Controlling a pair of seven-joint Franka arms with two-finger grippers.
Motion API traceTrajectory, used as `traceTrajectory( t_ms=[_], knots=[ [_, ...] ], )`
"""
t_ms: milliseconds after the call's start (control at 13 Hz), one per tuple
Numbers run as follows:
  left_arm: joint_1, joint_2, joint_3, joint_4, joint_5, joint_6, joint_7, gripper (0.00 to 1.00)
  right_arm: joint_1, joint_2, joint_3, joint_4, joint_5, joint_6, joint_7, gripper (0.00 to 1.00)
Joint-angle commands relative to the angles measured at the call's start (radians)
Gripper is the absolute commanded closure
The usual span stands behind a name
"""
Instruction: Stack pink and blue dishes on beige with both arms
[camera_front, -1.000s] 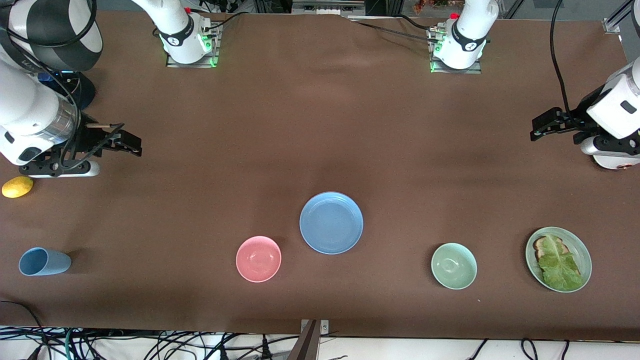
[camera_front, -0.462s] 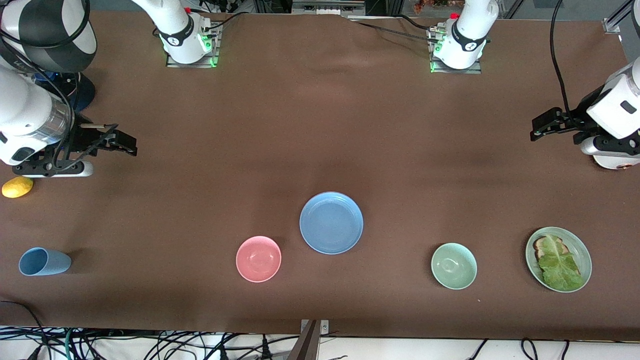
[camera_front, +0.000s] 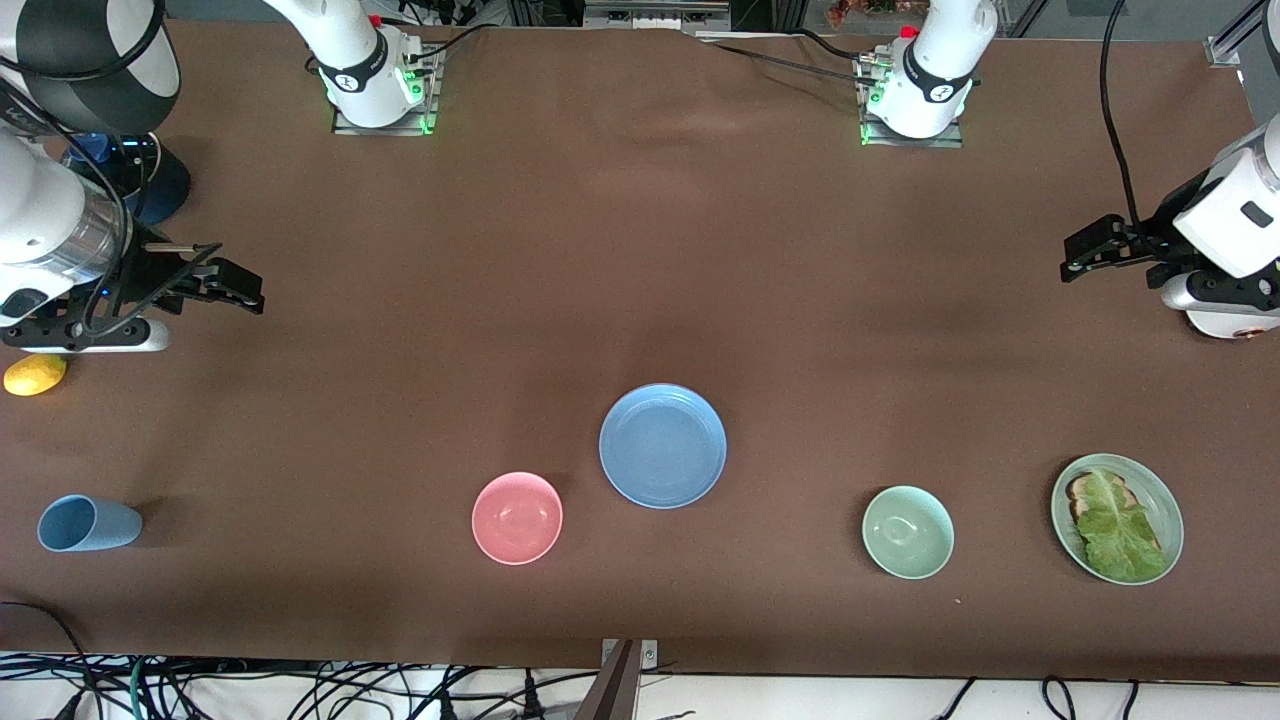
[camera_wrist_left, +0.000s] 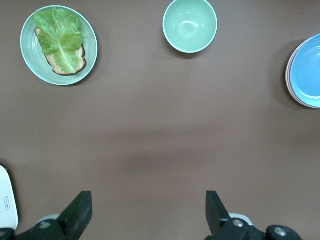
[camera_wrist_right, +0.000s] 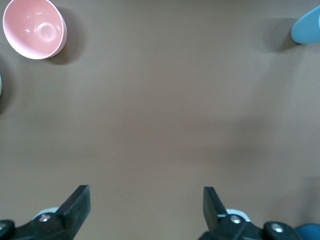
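1. Both grippers hang in the air with nothing in them. On my right wrist feed the right gripper (camera_wrist_right: 145, 212) has its two black fingers spread wide over bare brown tablecloth (camera_front: 640, 250), at the right arm's end of the table.
2. On my left wrist feed the left gripper (camera_wrist_left: 149, 215) is spread just as wide, over bare cloth at the left arm's end of the table.
3. I take the flat round matte blue plate (camera_front: 663, 446) as my landmark; it lies near the middle of the table, well apart from both grippers.
4. My left wrist feed shows a pink rim and a pale rim peeking out under the blue plate's edge, so it tops a stack; I cannot make out the lower plates any better than that.
5. A small deep pink bowl (camera_front: 517, 518) sits just beside the blue plate, nearer the front camera and toward the right arm's end.
6. A pale green bowl (camera_front: 908, 532) sits toward the left arm's end from the blue plate, and a pale green plate with lettuce on toast (camera_front: 1117, 519) lies farther that way still.
7. A blue cup on its side (camera_front: 88, 523) and a yellow lemon (camera_front: 35, 373) lie well away from the blue plate, at the right arm's end.
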Motion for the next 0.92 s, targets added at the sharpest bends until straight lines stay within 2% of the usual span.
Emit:
traceTrajectory(
  t_ms=[0, 846],
  knots=[
    [0.002, 0.010, -0.003, 0.024, 0.011, -0.005, 0.010, 0.00, -0.004, 0.000, 0.002, 0.017, 0.004, -0.020, -0.014, 0.00],
    [0.003, 0.010, -0.003, 0.024, 0.011, -0.005, 0.010, 0.00, -0.007, -0.009, -0.001, 0.020, -0.007, -0.028, -0.059, 0.00]
  ],
)
